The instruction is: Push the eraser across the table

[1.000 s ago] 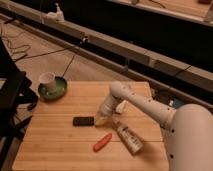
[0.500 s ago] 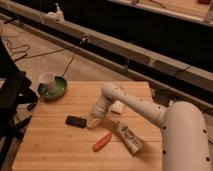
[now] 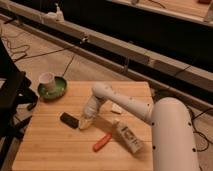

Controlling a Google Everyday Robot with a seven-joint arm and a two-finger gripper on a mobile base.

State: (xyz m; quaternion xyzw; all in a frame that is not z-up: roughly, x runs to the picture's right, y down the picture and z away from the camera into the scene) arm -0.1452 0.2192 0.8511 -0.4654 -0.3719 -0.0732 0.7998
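The eraser (image 3: 69,119) is a small flat black block lying on the left middle of the light wooden table (image 3: 50,145). My gripper (image 3: 85,121) is low over the tabletop, right beside the eraser's right end and seemingly touching it. My white arm reaches in from the right. The orange marker (image 3: 102,142) lies in front of the gripper, to its right.
A green bowl (image 3: 52,87) with a white cup (image 3: 47,79) in it stands at the back left corner. A white bottle (image 3: 128,138) lies by the marker. A small white piece (image 3: 116,108) lies behind my arm. A black chair (image 3: 12,95) stands left of the table.
My gripper has moved left across the table, and the eraser has slid left ahead of it. The marker, bottle and bowl have stayed put.
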